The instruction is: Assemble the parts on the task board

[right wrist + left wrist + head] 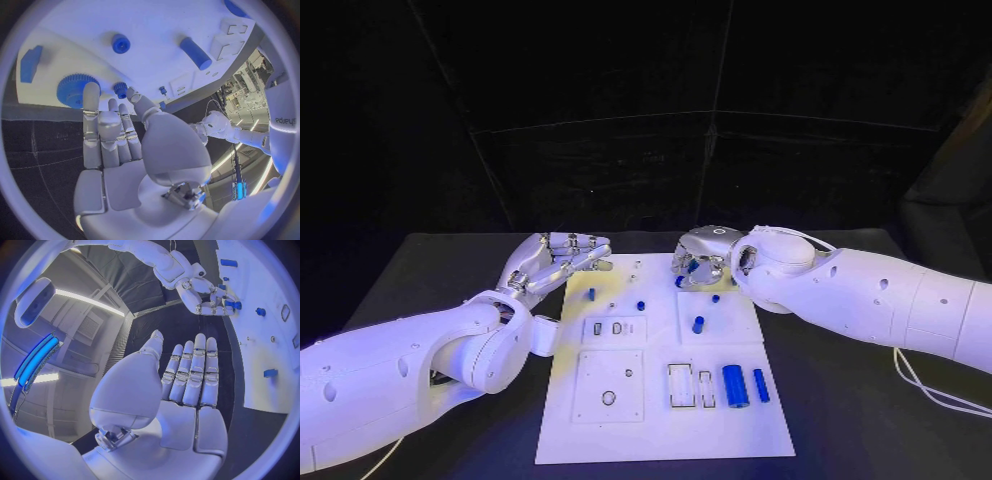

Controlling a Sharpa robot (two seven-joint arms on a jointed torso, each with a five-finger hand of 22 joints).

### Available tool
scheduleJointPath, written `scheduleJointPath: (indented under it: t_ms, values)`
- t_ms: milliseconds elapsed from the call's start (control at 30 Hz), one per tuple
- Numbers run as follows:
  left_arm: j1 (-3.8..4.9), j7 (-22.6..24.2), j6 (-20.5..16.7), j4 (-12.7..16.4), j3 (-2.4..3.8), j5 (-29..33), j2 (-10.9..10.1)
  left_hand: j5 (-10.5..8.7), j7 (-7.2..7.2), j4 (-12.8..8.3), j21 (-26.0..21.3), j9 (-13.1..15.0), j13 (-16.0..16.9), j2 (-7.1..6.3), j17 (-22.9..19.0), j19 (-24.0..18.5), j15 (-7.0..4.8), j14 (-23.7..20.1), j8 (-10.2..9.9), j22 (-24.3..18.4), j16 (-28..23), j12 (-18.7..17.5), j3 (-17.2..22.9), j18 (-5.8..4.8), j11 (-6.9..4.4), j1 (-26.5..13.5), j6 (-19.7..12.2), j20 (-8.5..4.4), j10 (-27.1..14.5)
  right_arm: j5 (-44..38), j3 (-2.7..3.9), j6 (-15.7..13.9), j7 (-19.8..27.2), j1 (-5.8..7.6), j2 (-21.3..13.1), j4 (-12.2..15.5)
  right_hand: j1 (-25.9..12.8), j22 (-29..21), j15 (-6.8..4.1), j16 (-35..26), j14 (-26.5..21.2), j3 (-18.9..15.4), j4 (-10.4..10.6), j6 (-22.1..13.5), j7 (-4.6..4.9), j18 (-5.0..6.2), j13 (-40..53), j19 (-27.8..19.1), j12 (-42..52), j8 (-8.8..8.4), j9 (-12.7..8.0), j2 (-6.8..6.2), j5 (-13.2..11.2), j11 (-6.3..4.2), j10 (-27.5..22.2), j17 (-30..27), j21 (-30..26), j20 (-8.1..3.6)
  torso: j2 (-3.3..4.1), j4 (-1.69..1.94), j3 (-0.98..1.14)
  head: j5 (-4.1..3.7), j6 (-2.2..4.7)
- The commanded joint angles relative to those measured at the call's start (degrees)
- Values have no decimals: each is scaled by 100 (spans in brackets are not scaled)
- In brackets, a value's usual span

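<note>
The right robot hand [702,257] seemingly pinches a small blue part [120,89] over the task board [661,440]; the left robot hand [557,256] is empty, fingers extended.

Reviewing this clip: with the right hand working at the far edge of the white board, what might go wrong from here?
1. The right hand has its fingers at a small blue toothed part next to a large blue gear; a clumsy grasp may knock either.
2. The white task board lies loose on the black table and may slide if pushed.
3. The left hand hovers open at the board's far left corner, not bracing it.
</note>
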Motion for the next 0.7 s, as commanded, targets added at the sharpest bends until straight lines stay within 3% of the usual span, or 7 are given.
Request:
scheduleJointPath:
  t_ms: [33,333,700]
  values:
    - [11,8,108,9,5,-47,1,24,35,-37,-13,-9,-8,36,6,28,9,-39,-34,-7,-21,-31,9,36,5,8,4,31,-48,-129,5,234,-56,15,25,-30,-13,63,15,239,182,86,5,-1,9,111,-4,-55,20,-3,2,-22,14,2,-43,263,105,7,25,10,-2,5,-25]
    - [11,-7,119,23,5,-47,-33,23,39,-44,-13,-10,-8,43,7,32,10,-39,-40,-8,-27,-39,12,36,8,8,1,32,-53,-174,4,295,-49,14,35,-59,-16,181,11,676,197,268,12,68,15,116,-4,-95,41,13,9,23,-29,3,-8,766,303,22,34,10,-13,23,-56]
    - [12,-28,135,6,5,-47,-39,23,43,-50,-13,-10,-9,54,9,39,12,-40,-49,-11,-35,-51,14,36,13,5,-4,33,-60,-181,4,369,-1,14,77,-96,-38,604,-52,1089,197,706,64,369,-64,78,5,-50,100,71,31,198,-482,-82,278,1219,715,11,40,5,-15,30,-105]
